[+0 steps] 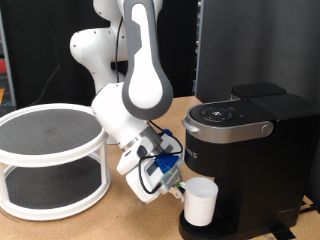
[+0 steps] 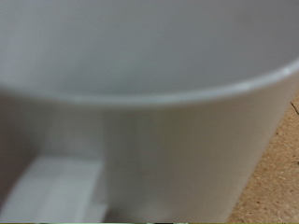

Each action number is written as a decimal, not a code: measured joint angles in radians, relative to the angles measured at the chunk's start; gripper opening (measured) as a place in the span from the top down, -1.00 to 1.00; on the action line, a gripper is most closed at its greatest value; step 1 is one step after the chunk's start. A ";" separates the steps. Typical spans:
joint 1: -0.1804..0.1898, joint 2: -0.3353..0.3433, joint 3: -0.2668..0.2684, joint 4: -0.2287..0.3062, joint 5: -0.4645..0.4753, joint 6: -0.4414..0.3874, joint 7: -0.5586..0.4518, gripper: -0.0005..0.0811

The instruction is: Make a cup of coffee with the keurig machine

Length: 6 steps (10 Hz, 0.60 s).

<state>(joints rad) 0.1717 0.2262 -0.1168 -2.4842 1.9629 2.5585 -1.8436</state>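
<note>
Lower centre, gripper [image 1: 176,187] touches cup [image 1: 200,201] under machine [image 1: 240,150]; grip state unclear. Rigid, smooth, breakable; handle [image 2: 56,191] offers hold.

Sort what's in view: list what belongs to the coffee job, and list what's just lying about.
Belongs to the job:
- plain white cylindrical mug, standing under the machine's brew head
- large matte black boxy coffee machine
- gripper, right beside the mug

Just lying about:
- white round two-tier rack with dark mesh shelves
- black panel behind

cup [image 1: 200,202] fills bay under keurig machine [image 1: 240,150], tiered rack [image 1: 50,160] crowds exterior view's left
</note>
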 joint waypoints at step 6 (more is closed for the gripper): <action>0.001 0.055 0.029 0.013 0.074 -0.008 -0.066 0.73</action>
<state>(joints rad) 0.1723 0.2808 -0.0878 -2.4712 2.0366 2.5501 -1.9099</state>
